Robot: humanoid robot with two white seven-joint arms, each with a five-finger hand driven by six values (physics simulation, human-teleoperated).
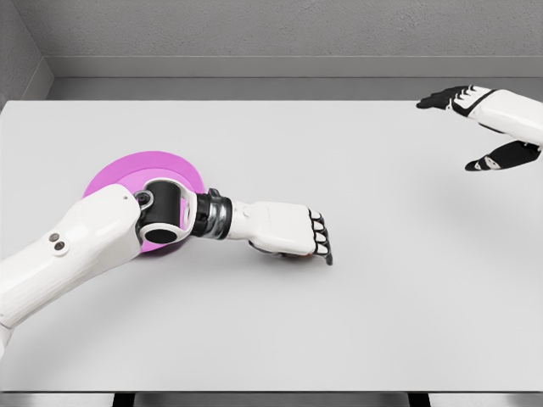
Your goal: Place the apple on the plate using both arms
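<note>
Fingers (321,237) of the left hand (284,227) are seen curled downward over a small reddish-brown shape, of which only a sliver is visible beneath the palm; this is judged to be the apple (294,253). Whether the fingers are actually clamped on it or merely cupped above it cannot be told, since the hand hides the contact. The apple is located near the middle of the surface (280,339), directly under the left palm, with the dark fingertips pointed to the right and touching, or nearly touching, the surface.

The plate (144,170), pink and round, lies to the left of the apple and a little farther back, partly hidden by the left forearm and its wrist joint. The coming move is therefore judged to turn on a leftward carry back along the line of the arm, with the apple lifted over the plate's rim.

The right hand (488,127) is held well apart at the far right, raised, with its fingers spread and nothing in them. The left hand is clearly the nearer one.
</note>
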